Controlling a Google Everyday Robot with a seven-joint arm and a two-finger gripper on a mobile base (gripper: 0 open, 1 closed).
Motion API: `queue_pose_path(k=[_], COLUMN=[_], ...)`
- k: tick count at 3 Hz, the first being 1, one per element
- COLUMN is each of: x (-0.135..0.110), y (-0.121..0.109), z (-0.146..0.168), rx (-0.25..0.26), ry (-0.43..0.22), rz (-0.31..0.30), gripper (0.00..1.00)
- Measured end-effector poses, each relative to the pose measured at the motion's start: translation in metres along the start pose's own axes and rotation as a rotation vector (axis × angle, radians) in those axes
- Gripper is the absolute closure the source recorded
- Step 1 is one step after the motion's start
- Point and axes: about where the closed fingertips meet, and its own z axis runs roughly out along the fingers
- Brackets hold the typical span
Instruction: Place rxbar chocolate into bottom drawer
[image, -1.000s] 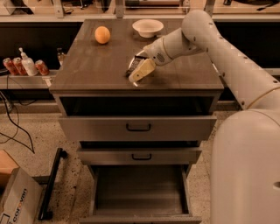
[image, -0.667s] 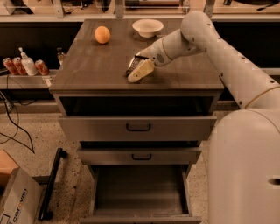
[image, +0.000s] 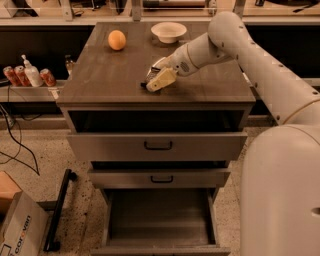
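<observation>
Cardboard box (image: 15, 231): on the floor at far left, beside a black bar lying on the ground
Shelf at left: red cans (image: 14, 76) and a pump bottle (image: 31, 74), well apart from the work
Orange (image: 117, 40): on the cabinet top (image: 100, 80), back left, not involved
Rxbar chocolate (image: 144, 85): only a dark sliver shows on the cabinet top, right at the gripper's tip and just to its left; the rest is hidden, so its long axis cannot be read
Gripper (image: 152, 84): down on the cabinet top near its middle, tilted towards the left; whether it is closed on the bar or merely resting against it, I cannot tell
Bottom drawer (image: 160, 217): pulled out, grey floor bare, almost straight below the gripper and nearer the camera
Upper drawers (image: 158, 145): both jut forward between the top and the bottom drawer
Bowl (image: 169, 31): white, at the back of the top, behind the gripper
Arm (image: 250, 55): reaches in from the right
Key relation: the bar lies at the gripper's own tip, while its target is far lower, so the carry would have to come forward past the upper drawer fronts before going down
Change from a second ago: the gripper has crept slightly left; orange, bowl and drawers are as they were
</observation>
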Motion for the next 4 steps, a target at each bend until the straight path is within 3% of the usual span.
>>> queue_pose_path(k=[2,4], x=[-0.0031,-0.0038], y=[-0.0002,-0.0001], z=[-0.0024,-0.0030], rx=[0.000,0.000], ry=[0.000,0.000], rz=[0.000,-0.001], gripper=[1.00,1.00])
